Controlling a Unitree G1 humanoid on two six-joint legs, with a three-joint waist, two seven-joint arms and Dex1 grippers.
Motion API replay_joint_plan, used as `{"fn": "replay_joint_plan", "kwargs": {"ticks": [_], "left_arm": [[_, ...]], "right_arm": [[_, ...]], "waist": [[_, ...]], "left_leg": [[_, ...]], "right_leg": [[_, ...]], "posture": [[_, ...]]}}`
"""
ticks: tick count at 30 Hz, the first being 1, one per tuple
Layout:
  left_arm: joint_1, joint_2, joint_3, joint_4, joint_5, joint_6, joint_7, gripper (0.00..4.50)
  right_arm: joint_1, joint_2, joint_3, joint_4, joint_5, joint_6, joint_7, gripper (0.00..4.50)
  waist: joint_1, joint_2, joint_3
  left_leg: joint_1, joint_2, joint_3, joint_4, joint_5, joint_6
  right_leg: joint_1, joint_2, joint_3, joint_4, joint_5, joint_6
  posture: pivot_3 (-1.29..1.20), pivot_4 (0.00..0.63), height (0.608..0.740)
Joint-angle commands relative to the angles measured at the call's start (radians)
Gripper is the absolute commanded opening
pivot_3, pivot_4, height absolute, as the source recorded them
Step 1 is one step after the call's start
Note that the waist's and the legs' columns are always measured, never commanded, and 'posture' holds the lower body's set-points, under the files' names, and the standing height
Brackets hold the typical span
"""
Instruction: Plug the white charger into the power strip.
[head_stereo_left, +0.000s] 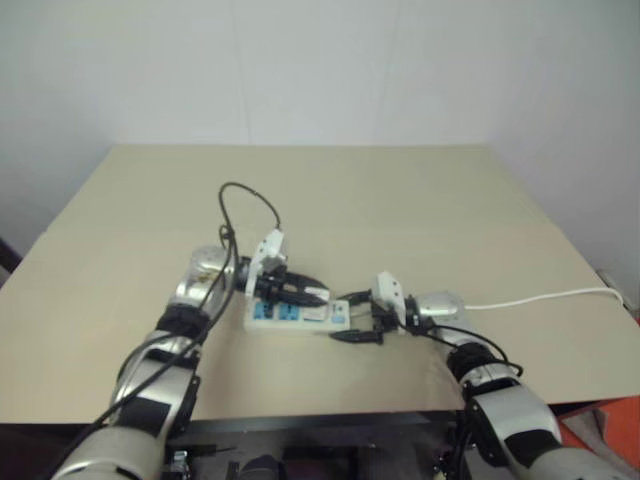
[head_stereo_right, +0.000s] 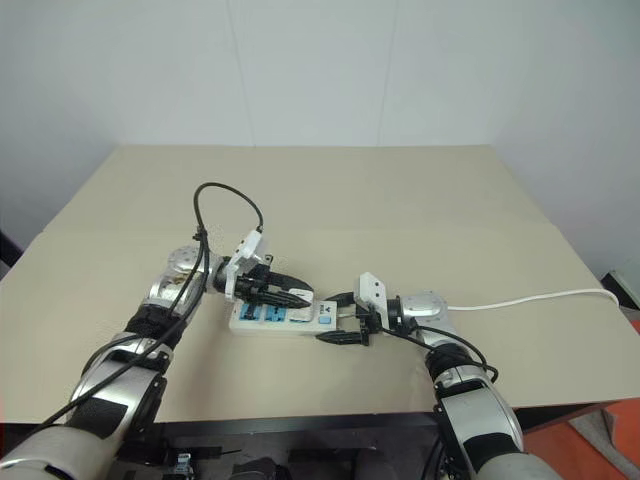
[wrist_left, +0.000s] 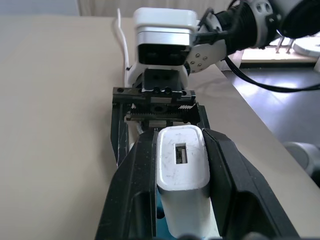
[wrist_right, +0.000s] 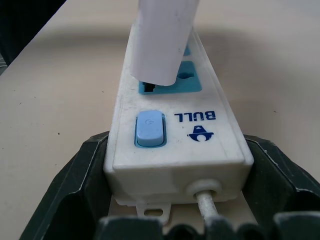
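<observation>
Soft even light, faint shadows, slightly hazy overviews, blurred close foregrounds

Beige table (head_stereo_left: 400, 200); white power strip (head_stereo_left: 300, 318) lies near front edge, cable (head_stereo_left: 540, 297) trailing right.

A bare test room: plain beige table (head_stereo_left: 420, 200) against blank white walls (head_stereo_left: 320, 60)

The charger (wrist_right: 162, 40) hides the strip's (wrist_right: 210, 145) nearest socket, so its prongs cannot be seen. The cable (head_stereo_left: 545, 297) runs off the right edge.
</observation>
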Motion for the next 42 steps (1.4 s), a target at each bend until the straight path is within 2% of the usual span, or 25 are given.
{"fn": "replay_joint_plan", "kwargs": {"ticks": [1,11,16,22,27,36,42], "left_arm": [[0.037,-0.005,0.028,-0.01,-0.007,-0.035,0.018,1.05],[0.102,0.024,-0.019,0.07,0.089,-0.213,0.053,1.05],[0.102,0.026,-0.044,0.119,0.112,-0.245,0.088,1.05],[0.105,0.038,-0.082,0.18,0.141,-0.245,0.133,1.05],[0.093,0.058,-0.112,0.189,0.136,-0.115,0.1,1.05],[0.122,0.069,-0.125,0.191,0.177,-0.274,0.151,1.05],[0.122,0.054,-0.097,0.197,0.135,-0.237,0.155,1.05]], "right_arm": [[0.026,-0.009,0.013,0.004,-0.033,-0.006,0.009,3.42],[0.039,-0.016,0.014,-0.013,-0.03,-0.003,0.021,3.42],[0.041,-0.017,0.016,-0.017,-0.031,-0.003,0.017,3.42],[0.042,-0.016,0.016,-0.02,-0.036,-0.001,0.013,3.42],[0.044,-0.015,0.018,-0.018,-0.048,-0.008,0.005,3.42],[0.042,-0.008,0.016,-0.014,-0.055,-0.016,-0.001,3.42],[0.041,-0.006,0.016,-0.01,-0.061,-0.019,-0.005,3.42]], "waist": [[0.0,0.0,0.0],[0.001,0.0,-0.005],[0.002,0.0,-0.007],[0.003,0.003,-0.017],[0.004,0.005,-0.025],[0.004,0.007,-0.028],[0.005,0.007,-0.028]], "left_leg": [[0.0,0.0,0.0,0.0,0.0,0.0],[0.0,0.0,0.0,0.0,0.0,0.0],[0.008,0.001,0.0,-0.002,0.0,0.0],[0.013,0.001,-0.001,-0.003,-0.001,0.001],[0.014,0.0,-0.001,-0.003,-0.001,0.001],[0.02,0.001,-0.001,-0.004,-0.001,0.001],[0.028,0.001,-0.001,-0.007,-0.001,0.001]], "right_leg": [[0.0,0.0,0.0,0.0,0.0,0.0],[0.0,0.0,0.0,0.0,0.0,0.0],[0.009,0.0,0.0,-0.003,0.0,0.0],[0.015,0.0,-0.001,-0.004,-0.001,0.0],[0.016,0.0,-0.001,-0.004,-0.001,0.0],[0.022,0.0,-0.001,-0.005,-0.002,0.0],[0.028,-0.001,-0.001,-0.006,-0.005,0.002]], "posture": [[0.0,0.15,0.74],[0.0,0.15,0.74],[0.0,0.15,0.74],[0.0,0.15,0.74],[0.0,0.15,0.74],[0.0,0.15,0.74],[0.0,0.15,0.74]]}}
